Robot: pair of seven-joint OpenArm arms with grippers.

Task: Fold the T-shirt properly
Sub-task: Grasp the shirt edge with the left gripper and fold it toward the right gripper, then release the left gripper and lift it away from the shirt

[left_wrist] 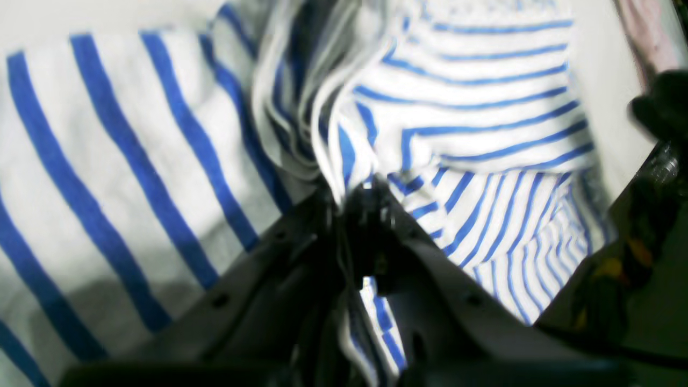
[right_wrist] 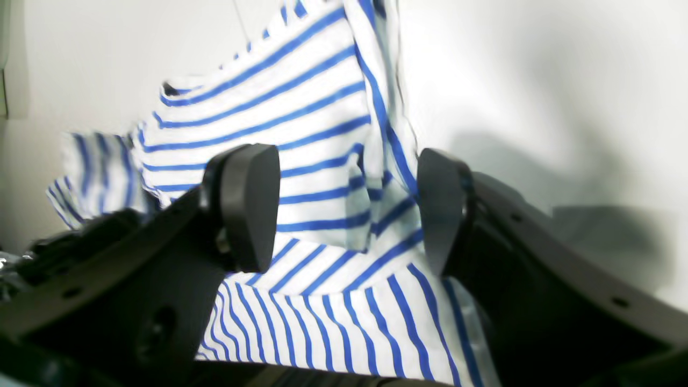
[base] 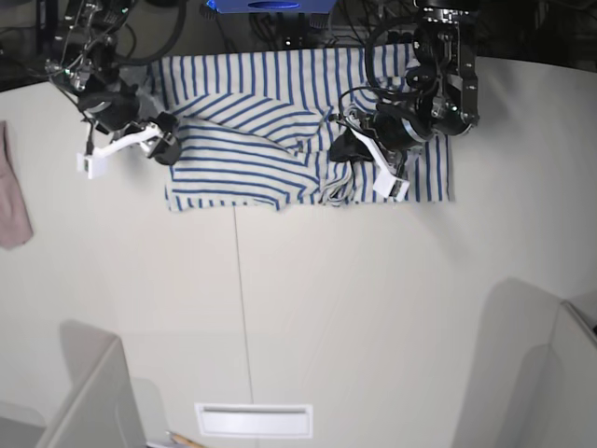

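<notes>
Left gripper nearest left wrist lens: jaws closed tight, bunched fold of T-shirt pinched between them, cloth rising in ridge from grip. Image blurred; fingertips indistinct.

Right wrist view: right gripper jaws wide apart, nothing held; striped fabric lies behind and below gap, crumpled, one edge lifted.

Base view only shows whole layout: T-shirt at far edge of white table, partly folded, rumpled toward middle. Right gripper at shirt's edge on view's left; left gripper over its right-hand part. Pinkish cloth at table's left margin, well apart.
</notes>
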